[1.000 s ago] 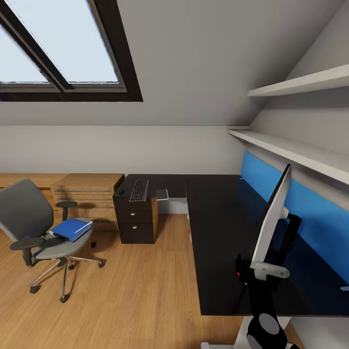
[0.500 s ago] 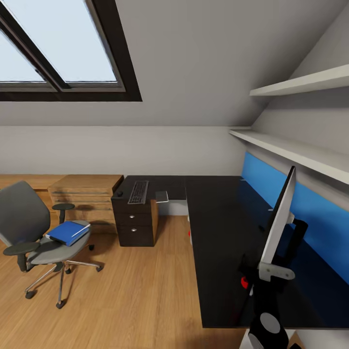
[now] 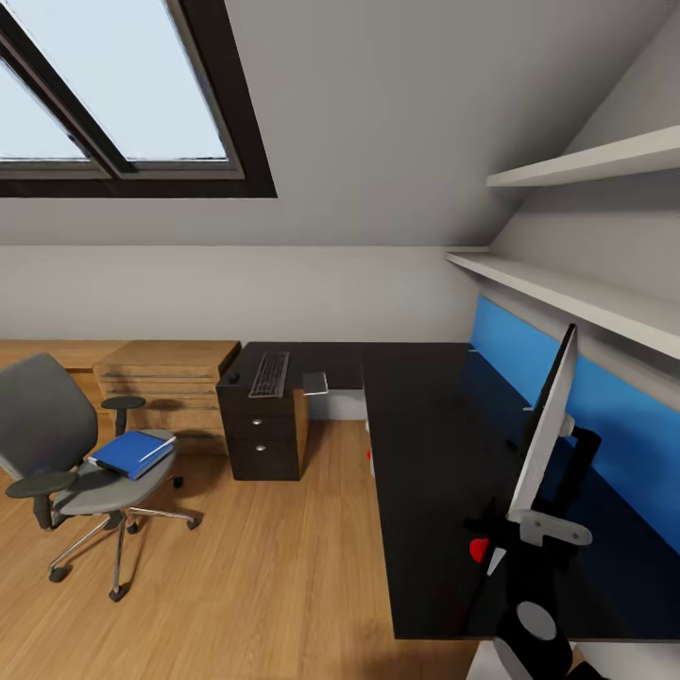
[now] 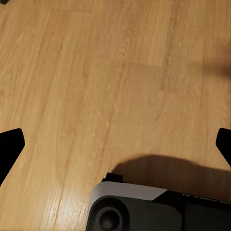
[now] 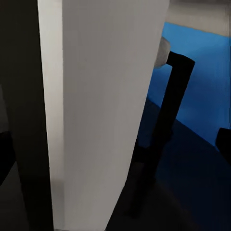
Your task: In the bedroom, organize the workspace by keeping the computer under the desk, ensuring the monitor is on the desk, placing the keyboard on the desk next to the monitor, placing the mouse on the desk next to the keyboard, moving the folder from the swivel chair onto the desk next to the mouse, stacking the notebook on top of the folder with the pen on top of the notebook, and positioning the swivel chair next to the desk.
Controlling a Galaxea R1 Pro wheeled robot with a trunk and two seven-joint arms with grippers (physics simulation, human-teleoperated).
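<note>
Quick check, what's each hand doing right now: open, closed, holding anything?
Left hand: open, empty, fingertips spread wide over the wood floor.
Right hand: open around the monitor; contact cannot be told.

My head camera sits high and looks forward and down across the bedroom, taking in the black desk (image 3: 425, 453) on my right, the swivel chair (image 3: 66, 453) far off to my left, and the wood floor (image 3: 255, 567) between. My left wrist camera points straight down at that same floor (image 4: 96, 86), fairly close. My right wrist camera is pressed up near the monitor (image 5: 96, 110), facing its pale back; the head view shares this monitor (image 3: 546, 430), edge-on.
</note>
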